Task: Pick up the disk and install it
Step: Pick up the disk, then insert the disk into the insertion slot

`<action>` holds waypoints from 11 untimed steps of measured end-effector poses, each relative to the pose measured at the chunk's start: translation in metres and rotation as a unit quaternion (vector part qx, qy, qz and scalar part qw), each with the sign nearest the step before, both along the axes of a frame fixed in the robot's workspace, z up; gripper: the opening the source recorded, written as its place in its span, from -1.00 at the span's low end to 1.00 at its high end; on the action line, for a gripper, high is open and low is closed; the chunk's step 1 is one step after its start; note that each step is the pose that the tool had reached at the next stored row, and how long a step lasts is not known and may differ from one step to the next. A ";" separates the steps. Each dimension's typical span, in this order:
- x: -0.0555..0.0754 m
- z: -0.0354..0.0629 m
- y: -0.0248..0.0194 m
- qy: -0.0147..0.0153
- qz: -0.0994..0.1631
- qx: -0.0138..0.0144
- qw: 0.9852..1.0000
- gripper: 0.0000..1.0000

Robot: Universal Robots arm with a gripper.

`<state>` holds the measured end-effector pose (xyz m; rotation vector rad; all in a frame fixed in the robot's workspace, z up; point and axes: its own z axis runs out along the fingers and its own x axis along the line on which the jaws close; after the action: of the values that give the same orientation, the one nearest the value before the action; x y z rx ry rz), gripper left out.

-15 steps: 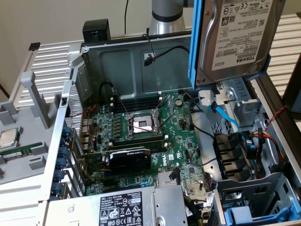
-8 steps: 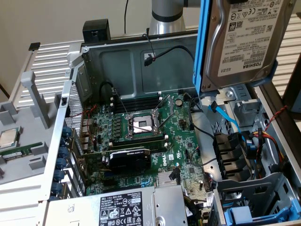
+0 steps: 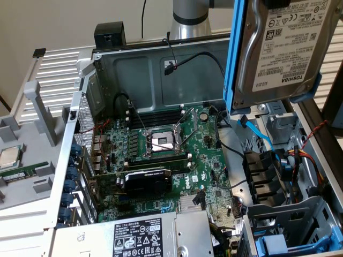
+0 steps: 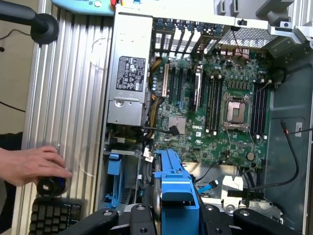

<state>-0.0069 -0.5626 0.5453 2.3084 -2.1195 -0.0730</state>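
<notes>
One silver-grey rectangular metal disk (image 3: 278, 48), white-labelled and framed by a blue plastic carrier, hangs in the air above the open grey computer case (image 3: 107, 69), over its drive-bay end at the exterior view's right. In the wrist view we see the black claw (image 4: 176, 218) clamped on the disk's carrier from both sides. Below lie the green motherboard (image 3: 177, 144) with its empty square processor socket (image 3: 162, 141) and the silver power supply (image 3: 155, 235). Another blue-fronted drive carrier (image 3: 278, 243) sits in a bay. A person's hand (image 4: 29, 164) rests on a round black object (image 4: 51, 186) beside a black keyboard (image 4: 54, 215).
</notes>
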 end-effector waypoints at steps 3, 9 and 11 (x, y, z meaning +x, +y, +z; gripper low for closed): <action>0.000 0.0000 0.0000 0.000 0.000 0.000 1.000 -0.26; 0.000 0.0000 0.0000 0.000 0.000 0.000 1.000 -0.26; 0.000 -0.0001 -0.0001 0.000 0.000 -0.001 1.000 -0.26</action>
<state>-0.0069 -0.5626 0.5452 2.3069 -2.1192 -0.0709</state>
